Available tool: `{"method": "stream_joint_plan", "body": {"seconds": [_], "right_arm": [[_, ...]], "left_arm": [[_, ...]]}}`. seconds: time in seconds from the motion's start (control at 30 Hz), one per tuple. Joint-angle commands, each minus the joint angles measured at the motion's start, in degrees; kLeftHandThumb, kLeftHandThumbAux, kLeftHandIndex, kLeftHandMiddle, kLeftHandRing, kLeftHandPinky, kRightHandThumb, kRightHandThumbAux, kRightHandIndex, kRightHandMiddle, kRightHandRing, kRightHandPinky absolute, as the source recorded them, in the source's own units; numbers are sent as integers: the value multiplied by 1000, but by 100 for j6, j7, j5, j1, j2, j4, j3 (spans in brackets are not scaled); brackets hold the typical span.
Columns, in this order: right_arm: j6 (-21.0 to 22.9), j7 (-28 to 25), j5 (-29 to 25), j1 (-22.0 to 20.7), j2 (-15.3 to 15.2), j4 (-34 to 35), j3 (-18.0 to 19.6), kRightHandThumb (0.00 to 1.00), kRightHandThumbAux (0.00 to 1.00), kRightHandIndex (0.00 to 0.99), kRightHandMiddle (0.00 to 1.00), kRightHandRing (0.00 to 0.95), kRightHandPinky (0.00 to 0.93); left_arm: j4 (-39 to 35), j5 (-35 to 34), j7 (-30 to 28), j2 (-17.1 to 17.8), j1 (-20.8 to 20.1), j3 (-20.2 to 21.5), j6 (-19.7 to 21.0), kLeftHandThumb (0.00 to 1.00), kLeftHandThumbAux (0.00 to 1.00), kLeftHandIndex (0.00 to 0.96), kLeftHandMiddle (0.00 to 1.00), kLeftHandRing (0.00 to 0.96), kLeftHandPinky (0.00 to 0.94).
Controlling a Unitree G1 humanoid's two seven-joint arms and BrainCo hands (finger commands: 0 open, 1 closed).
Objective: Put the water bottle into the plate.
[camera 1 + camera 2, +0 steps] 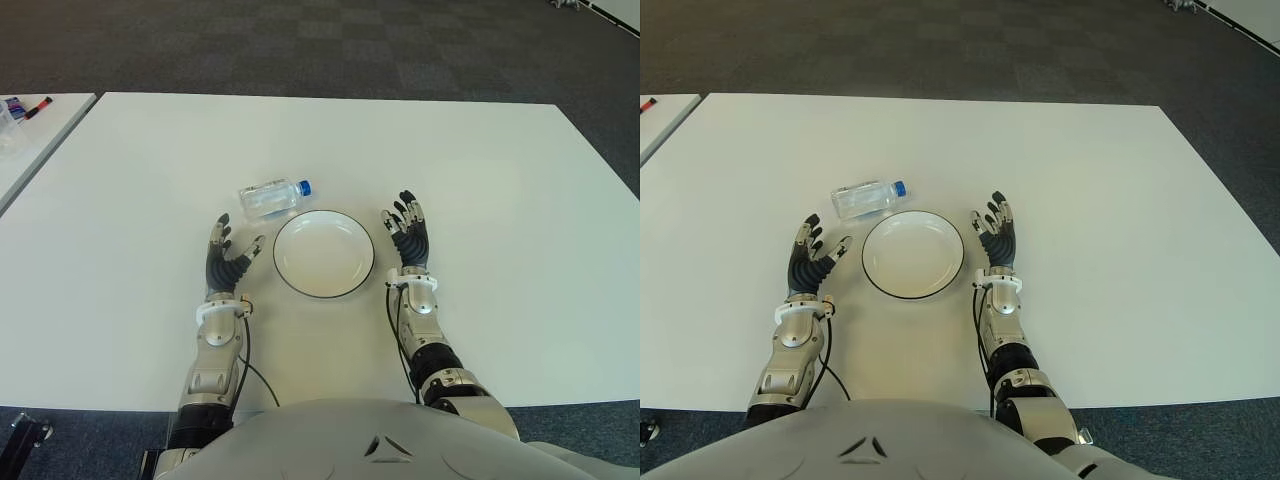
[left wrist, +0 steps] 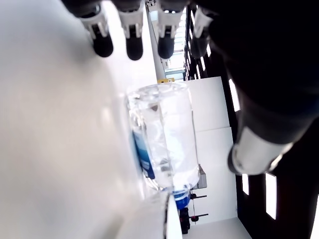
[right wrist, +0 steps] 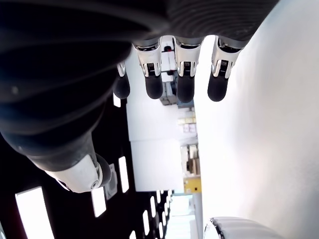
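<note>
A clear water bottle (image 1: 272,197) with a blue cap lies on its side on the white table (image 1: 480,180), just beyond the far left rim of the plate. The white plate (image 1: 324,254) with a dark rim sits between my two hands and holds nothing. My left hand (image 1: 227,258) is open on the plate's left, a short way nearer me than the bottle (image 2: 164,144), fingers spread and holding nothing. My right hand (image 1: 408,235) is open on the plate's right, fingers extended, also holding nothing.
A second white table (image 1: 30,135) stands at the far left with a red marker and small items on it. Dark carpet (image 1: 320,45) lies beyond the table's far edge.
</note>
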State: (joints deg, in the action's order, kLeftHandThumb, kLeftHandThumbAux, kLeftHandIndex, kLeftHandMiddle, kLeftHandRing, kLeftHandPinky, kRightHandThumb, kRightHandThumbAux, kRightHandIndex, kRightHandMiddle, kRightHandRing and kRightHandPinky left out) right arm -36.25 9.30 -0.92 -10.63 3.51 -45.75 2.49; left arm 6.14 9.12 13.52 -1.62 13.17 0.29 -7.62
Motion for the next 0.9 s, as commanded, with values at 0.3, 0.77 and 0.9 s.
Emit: {"method": "stream_joint_plan", "body": {"seconds": [0.3,0.77,0.9], "right_arm": [[292,15,-20,233,168,-343,63,39,709,92,100,96,137],[261,48,-9,226,179,-359,74,39,710,96,104,98,138],[271,49,-16,219,179,-362,79,37,714,97,105,100,142]], "left_arm": [[113,50,27,-23,60,-11,108,202,726,87,62,48,76],[75,58,28,-28,69,-12,132,200,726,89,61,47,75],[-227,56,6,-38,149,-20,218,202,726,88,61,49,77]]}}
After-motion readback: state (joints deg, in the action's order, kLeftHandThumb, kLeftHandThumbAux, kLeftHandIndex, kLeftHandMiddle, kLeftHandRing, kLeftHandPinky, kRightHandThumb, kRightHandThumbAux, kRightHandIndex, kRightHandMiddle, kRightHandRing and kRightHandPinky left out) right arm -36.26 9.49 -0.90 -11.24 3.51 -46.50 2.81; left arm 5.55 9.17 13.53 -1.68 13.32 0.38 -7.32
